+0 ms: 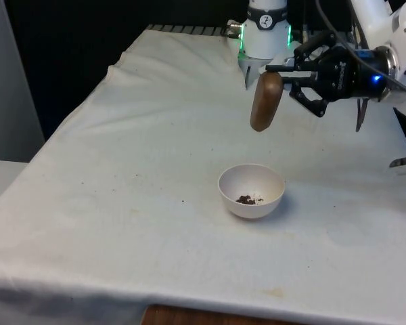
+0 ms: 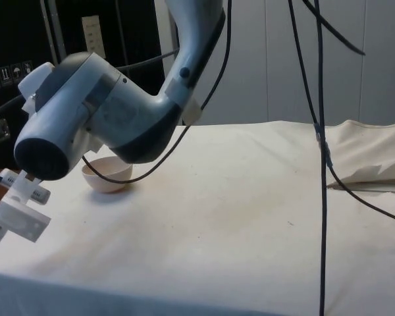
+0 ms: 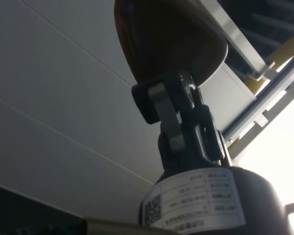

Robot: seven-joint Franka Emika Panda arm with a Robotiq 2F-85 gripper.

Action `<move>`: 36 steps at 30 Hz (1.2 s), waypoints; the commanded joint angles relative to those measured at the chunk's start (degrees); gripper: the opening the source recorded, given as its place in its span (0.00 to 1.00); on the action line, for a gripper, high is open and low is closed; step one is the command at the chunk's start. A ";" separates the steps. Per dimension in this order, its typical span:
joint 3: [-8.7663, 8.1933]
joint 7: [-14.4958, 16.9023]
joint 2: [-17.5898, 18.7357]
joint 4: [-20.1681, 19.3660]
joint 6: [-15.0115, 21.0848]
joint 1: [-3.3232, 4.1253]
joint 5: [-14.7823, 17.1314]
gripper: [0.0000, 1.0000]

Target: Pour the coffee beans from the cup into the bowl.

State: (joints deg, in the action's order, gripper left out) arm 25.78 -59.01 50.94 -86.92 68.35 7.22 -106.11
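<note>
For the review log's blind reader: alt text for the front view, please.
The gripper holds a brown cup tipped mouth-down above a white bowl with a few coffee beans inside, on the white cloth.

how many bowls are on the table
1. A white bowl sits on the white cloth, below the brown cup held tipped in the gripper, with some coffee beans inside.

Black curtains (image 1: 88,54) hang past my bench's far edge; pale wall panels (image 2: 355,59) and dark cabinets (image 2: 20,39) flank its side.
</note>
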 commanded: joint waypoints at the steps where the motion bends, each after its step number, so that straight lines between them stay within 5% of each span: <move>1: 0.46 -0.40 -0.63 -0.63 0.29 -0.34 0.52 0.01; 36: 2.29 -7.28 -5.96 -6.07 -2.41 -0.92 5.61 0.01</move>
State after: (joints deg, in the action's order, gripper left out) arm 27.62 -65.89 45.49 -92.48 65.66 6.65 -101.13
